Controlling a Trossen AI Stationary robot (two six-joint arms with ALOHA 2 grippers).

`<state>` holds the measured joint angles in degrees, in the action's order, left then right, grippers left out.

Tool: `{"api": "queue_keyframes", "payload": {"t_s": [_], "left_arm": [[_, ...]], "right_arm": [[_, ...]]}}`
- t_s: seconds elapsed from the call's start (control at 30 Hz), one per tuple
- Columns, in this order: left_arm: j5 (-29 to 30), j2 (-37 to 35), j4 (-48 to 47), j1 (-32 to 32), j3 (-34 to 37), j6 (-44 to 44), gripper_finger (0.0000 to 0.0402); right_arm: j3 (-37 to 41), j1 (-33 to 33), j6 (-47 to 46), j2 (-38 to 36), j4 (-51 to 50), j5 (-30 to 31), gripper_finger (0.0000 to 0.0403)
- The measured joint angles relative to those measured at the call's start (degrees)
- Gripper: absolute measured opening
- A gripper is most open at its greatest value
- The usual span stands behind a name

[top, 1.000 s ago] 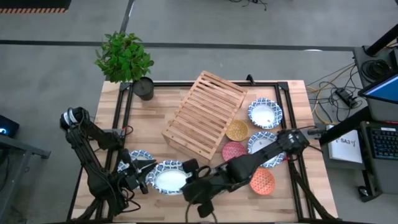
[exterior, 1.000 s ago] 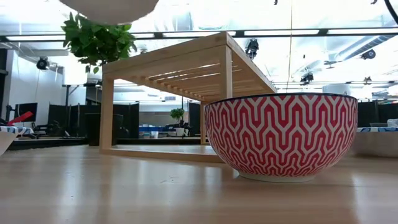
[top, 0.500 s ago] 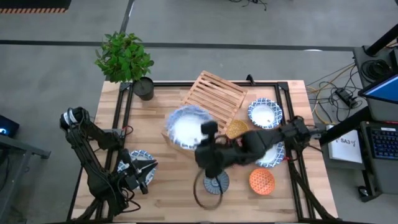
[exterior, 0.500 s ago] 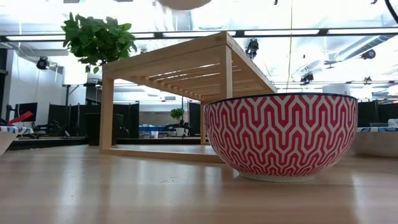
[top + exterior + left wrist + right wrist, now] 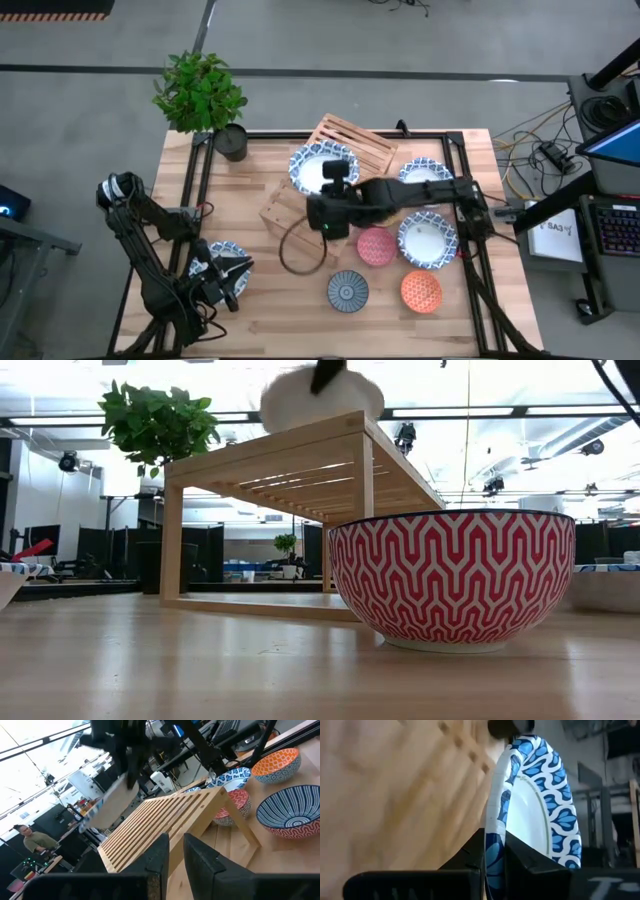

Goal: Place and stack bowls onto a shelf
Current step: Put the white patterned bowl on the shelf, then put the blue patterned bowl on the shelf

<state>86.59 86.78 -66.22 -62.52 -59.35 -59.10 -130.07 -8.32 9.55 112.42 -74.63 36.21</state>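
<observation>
My right gripper (image 5: 335, 188) is shut on a white bowl with a blue patterned rim (image 5: 320, 170), over the far left part of the wooden slatted shelf (image 5: 345, 145). In the low view this bowl (image 5: 320, 400) is at the shelf's top (image 5: 300, 445); whether it rests there I cannot tell. The pink-red bowl (image 5: 377, 245), the teal bowl (image 5: 348, 291), the orange bowl (image 5: 421, 290) and a white-blue bowl (image 5: 427, 240) stand on the table. My left gripper (image 5: 238, 270) waits near the left front, its fingers a narrow gap apart, beside another white-blue bowl (image 5: 222, 250). My right gripper pinches the bowl's rim (image 5: 496, 837) between its two fingers, one inside the bowl and one on the outer wall. The fingers come from the table's right side. The bowl is clear of the table, at the level of the shelf's top.
A dark plant pot (image 5: 232, 142) stands at the far left corner. A further white-blue bowl (image 5: 428, 172) lies right of the shelf, partly under my right arm. Bare tabletop (image 5: 290, 300) lies between my left gripper and the teal bowl. A person (image 5: 30, 840) shows in the room behind.
My right gripper has carried the white-blue bowl from over the near middle of the table toward the far edge and somewhat right, to the shelf's top. The teal bowl, covered by the arm before, now shows.
</observation>
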Motion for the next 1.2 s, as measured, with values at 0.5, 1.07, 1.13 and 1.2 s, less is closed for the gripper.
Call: {"api": "queue_keyframes", "payload": {"t_s": [0.5, 1.07, 1.13, 1.2], "left_arm": [[-0.09, -0.04, -0.02, 0.0, -2.31, 1.61, 0.0039], [-0.09, -0.04, 0.0, 0.0, -2.47, 1.8, 0.0039], [-0.07, -0.04, 0.03, 0.08, -2.47, 1.61, 0.0039], [-0.07, -0.04, 0.07, 0.33, -2.47, 1.56, 0.0039]], "right_arm": [[12.0, 14.22, -1.95, 0.11, 7.97, -2.16, 0.0029], [10.83, 13.77, -8.05, -0.4, 6.95, -5.19, 0.0172], [10.09, 12.84, -9.12, -1.0, 6.8, -5.2, 0.0179], [9.55, 11.92, -10.18, -1.6, 6.45, -5.19, 0.018]]}}
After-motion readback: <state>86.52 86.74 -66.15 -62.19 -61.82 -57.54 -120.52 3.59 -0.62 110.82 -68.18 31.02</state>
